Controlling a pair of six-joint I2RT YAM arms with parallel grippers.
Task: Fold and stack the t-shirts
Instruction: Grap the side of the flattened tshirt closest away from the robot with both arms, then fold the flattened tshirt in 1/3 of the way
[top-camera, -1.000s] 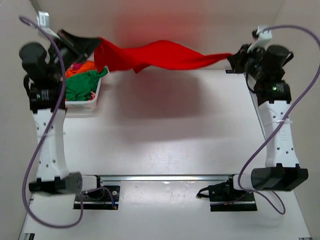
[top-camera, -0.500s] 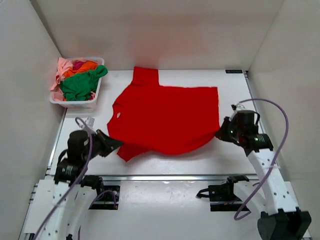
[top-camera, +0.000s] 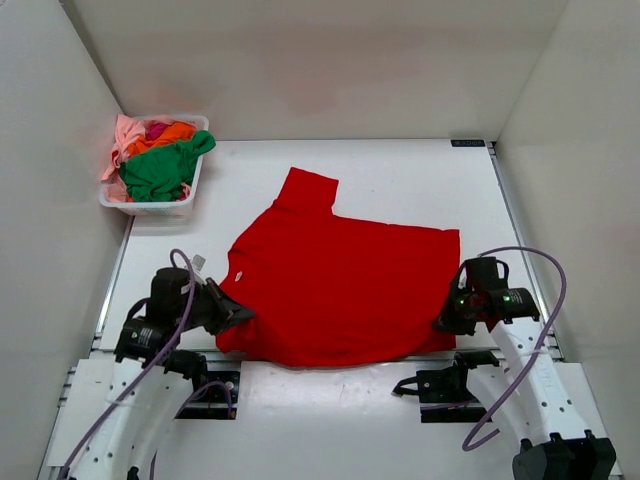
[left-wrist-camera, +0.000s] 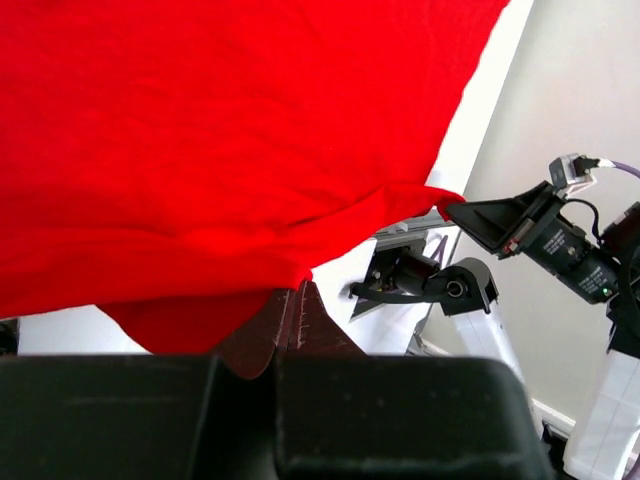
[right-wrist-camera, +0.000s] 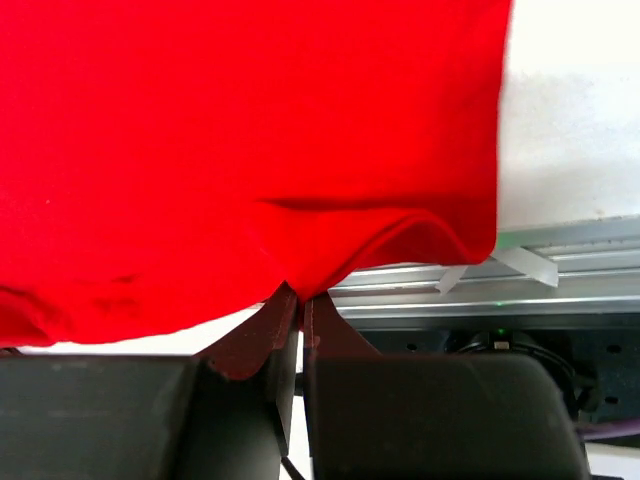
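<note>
As left gripper (top-camera: 241, 316) and right gripper (top-camera: 441, 325) clamp red t-shirt (top-camera: 340, 290) | collar left, hem right

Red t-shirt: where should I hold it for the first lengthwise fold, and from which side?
Take the red t-shirt by the two ends of its near edge, coming from the robot's side. It lies flat, apparently with the collar end left and the hem right. That near edge reaches the front of the table, so it can be pinched there. The left gripper and right gripper are shut on those ends.

White table (top-camera: 400, 180) — red t-shirt (top-camera: 340, 290) spread out near its front edge; white basket (top-camera: 147, 209) at far-left corner.
</note>
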